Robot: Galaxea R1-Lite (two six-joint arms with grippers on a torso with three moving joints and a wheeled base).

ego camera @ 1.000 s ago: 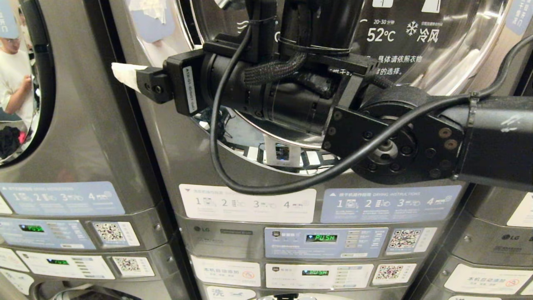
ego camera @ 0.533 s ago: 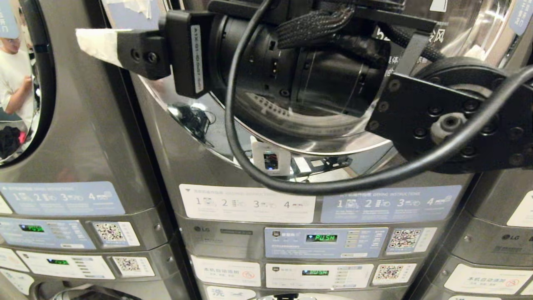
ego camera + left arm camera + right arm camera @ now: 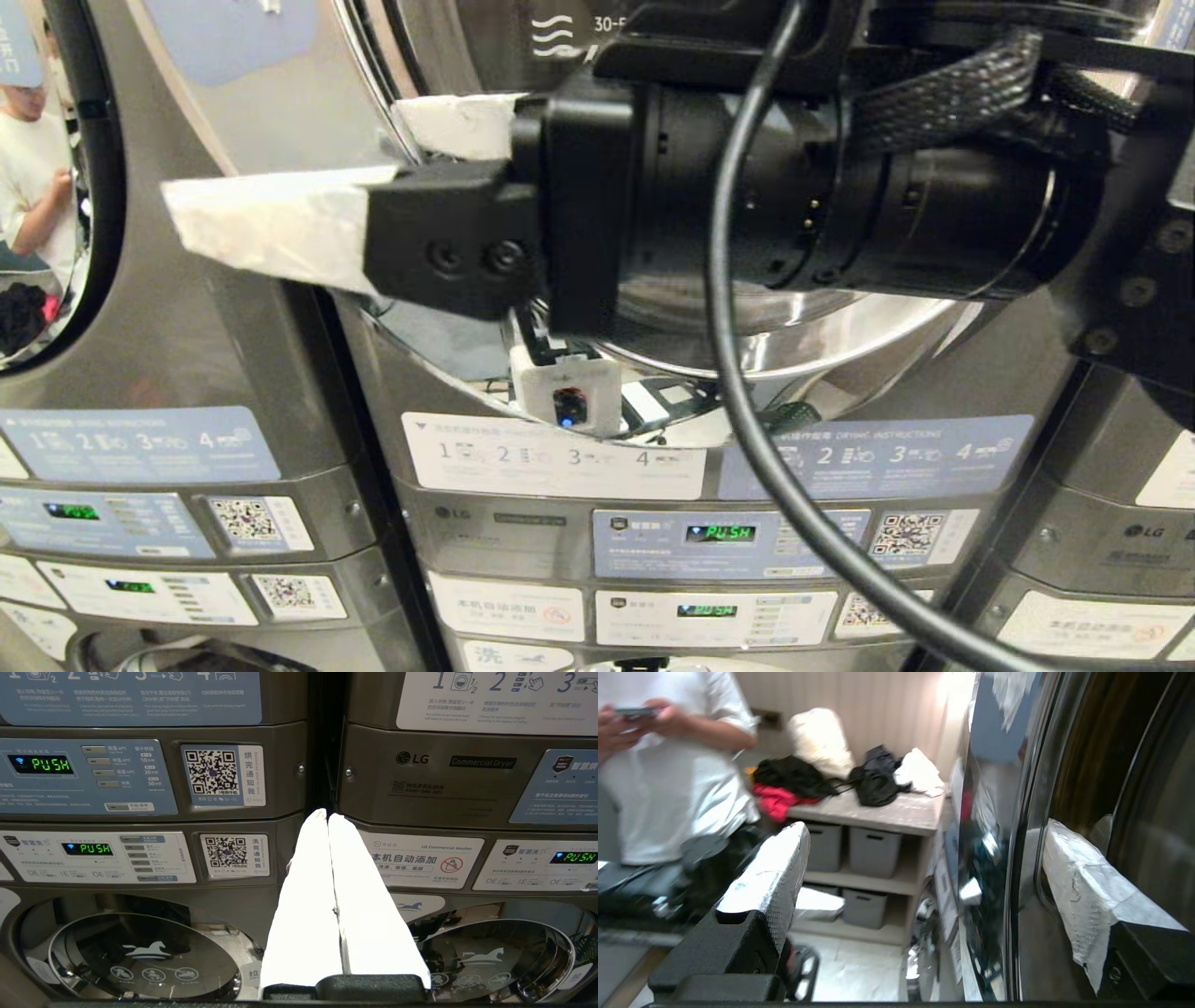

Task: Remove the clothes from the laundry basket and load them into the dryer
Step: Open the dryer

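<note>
The steel dryer (image 3: 560,551) stands before me, its round glass door (image 3: 840,327) largely hidden behind my right arm. My right gripper (image 3: 285,154) points left at the door's left rim. It is open, with white-taped fingers (image 3: 770,877) standing wide apart. The door's chrome edge (image 3: 1017,858) runs between them, one finger on the glass side and the other out in the room. My left gripper (image 3: 327,814) is shut and empty, hanging low before the control panels. The laundry basket is out of view.
More machines flank the dryer on both sides (image 3: 187,308). A person in a white shirt (image 3: 668,788) stands to the left, holding a phone. Black, red and white clothes (image 3: 794,777) lie on a shelf unit with grey bins (image 3: 873,849).
My right gripper has risen, then swung out towards the camera. The door's left edge has come out with it, and the reflections in the glass have shifted. The left arm has not moved.
</note>
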